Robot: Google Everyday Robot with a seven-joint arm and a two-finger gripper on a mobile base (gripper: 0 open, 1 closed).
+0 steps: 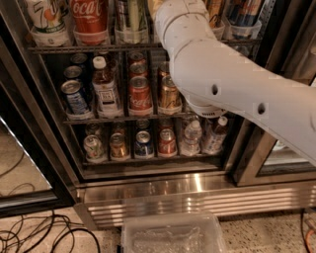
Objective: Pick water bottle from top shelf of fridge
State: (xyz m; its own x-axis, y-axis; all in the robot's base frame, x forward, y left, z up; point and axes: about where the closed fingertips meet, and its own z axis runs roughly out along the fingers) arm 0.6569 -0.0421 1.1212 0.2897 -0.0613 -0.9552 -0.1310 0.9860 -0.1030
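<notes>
The fridge [47, 141] stands open in front of me. Its top shelf [98, 48] runs along the upper edge, fronted by translucent cup holders that hold a Coca-Cola bottle [89, 15] and other tall drinks. My white arm [222, 84] reaches from the right up past this shelf and leaves the picture at the top. The gripper is out of view beyond that edge. The large water bottle does not show; it is hidden by the arm or lies above the picture.
The middle rack holds cans and a brown-drink bottle [105, 86] with a white cap. The lower rack holds cans and one small water bottle and one brown-drink bottle. Below are the steel louvered panel [197, 200], a clear plastic bin [173, 234] and floor cables [44, 237].
</notes>
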